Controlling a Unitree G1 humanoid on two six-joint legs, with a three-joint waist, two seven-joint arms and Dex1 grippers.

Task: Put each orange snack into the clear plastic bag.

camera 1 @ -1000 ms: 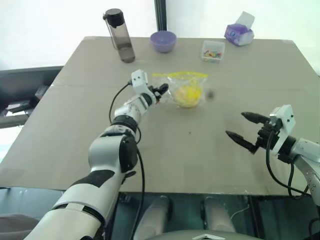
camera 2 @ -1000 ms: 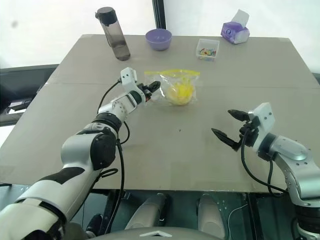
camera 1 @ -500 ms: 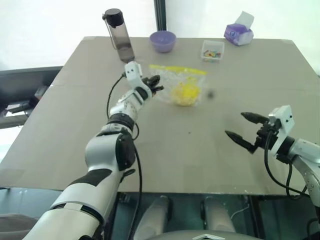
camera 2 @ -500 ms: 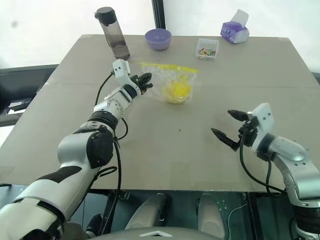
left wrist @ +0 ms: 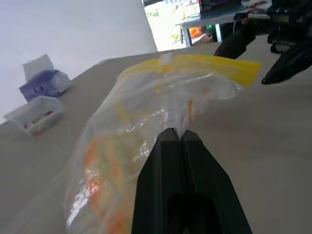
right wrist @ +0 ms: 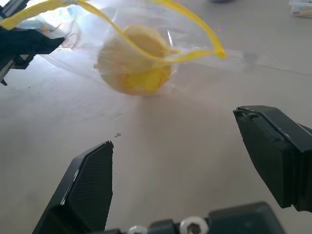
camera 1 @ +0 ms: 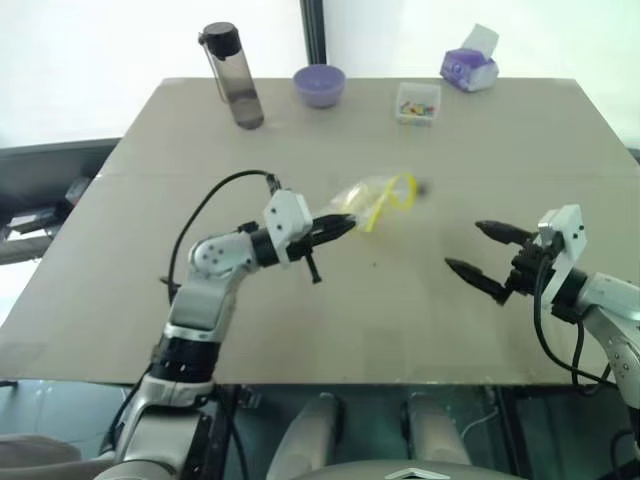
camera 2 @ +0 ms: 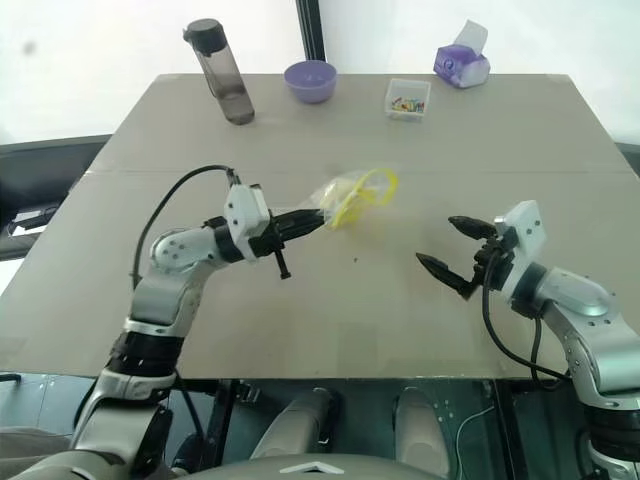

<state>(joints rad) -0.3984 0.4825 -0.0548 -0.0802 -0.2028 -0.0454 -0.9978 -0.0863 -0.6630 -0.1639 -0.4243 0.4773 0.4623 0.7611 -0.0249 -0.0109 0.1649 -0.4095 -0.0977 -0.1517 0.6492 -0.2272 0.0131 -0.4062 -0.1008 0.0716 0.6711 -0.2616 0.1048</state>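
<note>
Grey table [camera 1: 150, 250], centre frame: left gripper [camera 1: 345, 225] pinches the bag [camera 1: 375, 195]; right gripper [camera 1: 478, 250] spread, lower right.

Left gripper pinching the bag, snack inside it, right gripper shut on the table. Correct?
Not quite: the right gripper is open and holds nothing, as the right wrist view shows. The rest holds: the left gripper is shut on the bag, and the snack sits inside it.

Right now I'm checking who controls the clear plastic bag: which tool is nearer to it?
Left. The left tool is shut on the clear plastic bag; the right tool stands open, apart from it, on the bag's other side.
</note>
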